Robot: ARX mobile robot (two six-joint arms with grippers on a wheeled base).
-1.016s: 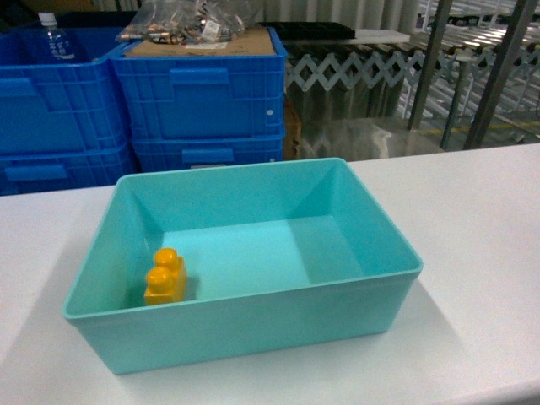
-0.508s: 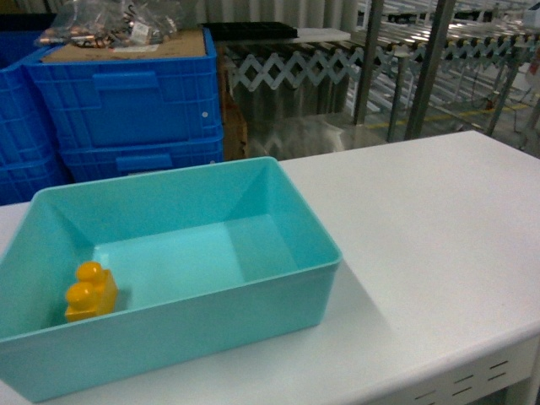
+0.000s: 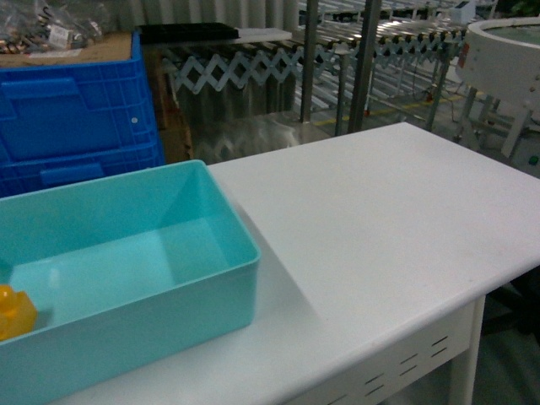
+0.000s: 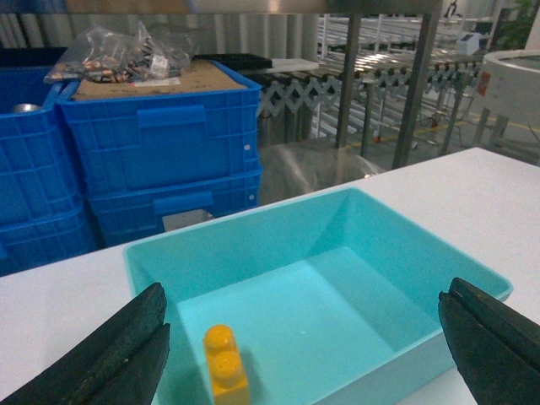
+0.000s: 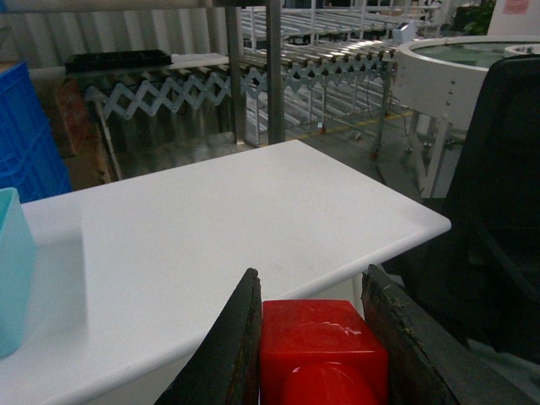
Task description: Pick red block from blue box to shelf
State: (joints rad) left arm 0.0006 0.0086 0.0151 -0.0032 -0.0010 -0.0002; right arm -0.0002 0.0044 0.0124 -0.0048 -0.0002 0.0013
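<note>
The right hand grips the red block above the white worktop; the left hand hangs wide open in front of the blue box.

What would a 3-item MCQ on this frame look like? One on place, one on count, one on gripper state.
1. Where is the red block?
A. in the blue box
B. between the right gripper's fingers
C. on the white table

2. How many bricks lie in the blue box?
A. none
B. one
C. three

3. How does the left gripper stand?
A. open, in front of the box
B. shut on the yellow brick
C. shut on the box rim

Answers:
1 B, the right wrist view shows the right gripper clamping it.
2 B, only the yellow brick shows.
3 A, its fingers sit wide apart, holding nothing.
</note>
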